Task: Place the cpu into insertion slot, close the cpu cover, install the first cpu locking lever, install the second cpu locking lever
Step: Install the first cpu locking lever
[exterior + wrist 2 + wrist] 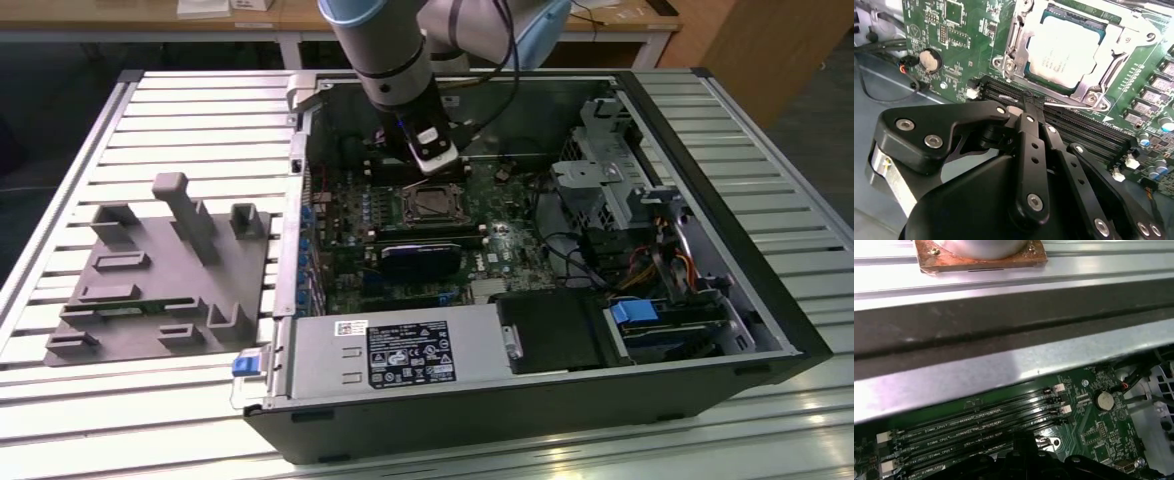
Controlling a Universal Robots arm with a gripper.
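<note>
The cpu (1064, 47) lies flat in the insertion slot (430, 203), its silver-grey top showing. The cpu cover (1019, 45) is down around it, a silvery frame on the socket's edges. A thin wire locking lever (1074, 105) runs along the side of the socket that faces the memory slots. In the second wrist view my gripper (1031, 102) has its black fingers drawn together, their tips just resting against this wire. In the exterior view the gripper (434, 160) hangs inside the open computer case, just behind the socket.
Long black memory slots (1079, 130) lie right beside the lever. A coin battery (930, 60) and cables sit nearby. The case wall (1004, 315) stands close behind. A power supply (387, 350) fills the case's front. A grey fixture (160, 270) rests on the slatted table at the exterior view's left.
</note>
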